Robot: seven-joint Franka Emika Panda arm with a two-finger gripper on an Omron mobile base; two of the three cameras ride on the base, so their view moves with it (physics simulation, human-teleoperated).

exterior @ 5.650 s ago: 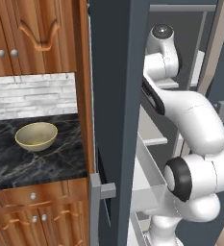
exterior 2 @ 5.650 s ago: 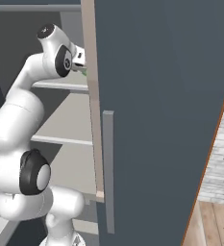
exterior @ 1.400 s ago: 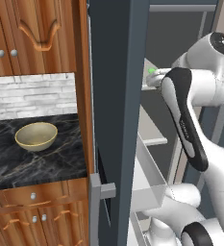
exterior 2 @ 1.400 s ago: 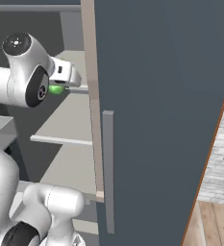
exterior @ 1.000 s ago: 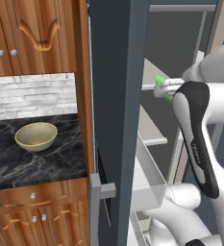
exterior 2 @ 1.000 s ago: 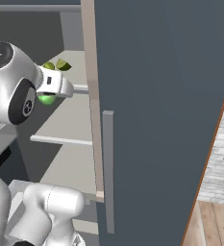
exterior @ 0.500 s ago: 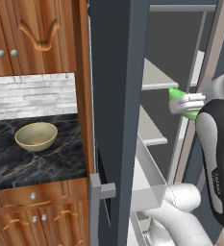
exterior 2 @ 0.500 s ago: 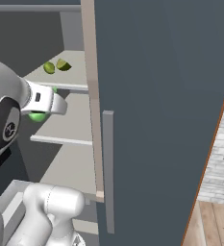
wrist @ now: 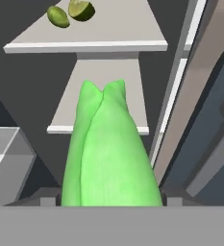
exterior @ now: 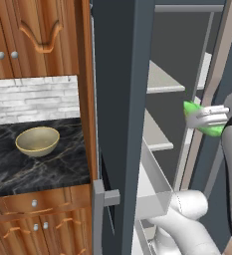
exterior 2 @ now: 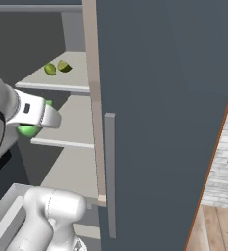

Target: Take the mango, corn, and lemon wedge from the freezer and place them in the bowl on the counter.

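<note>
In front of the open freezer, the gripper is clamping its jaws on a bright green corn, which is sticking out forward past the fingers. In the right base view the gripper is hanging in front of the middle shelf. On the top shelf, well above the corn, a small green mango and a lemon wedge are lying just beside each other. Away to the left, the bowl is sitting on the counter, beneath wooden cupboards.
</note>
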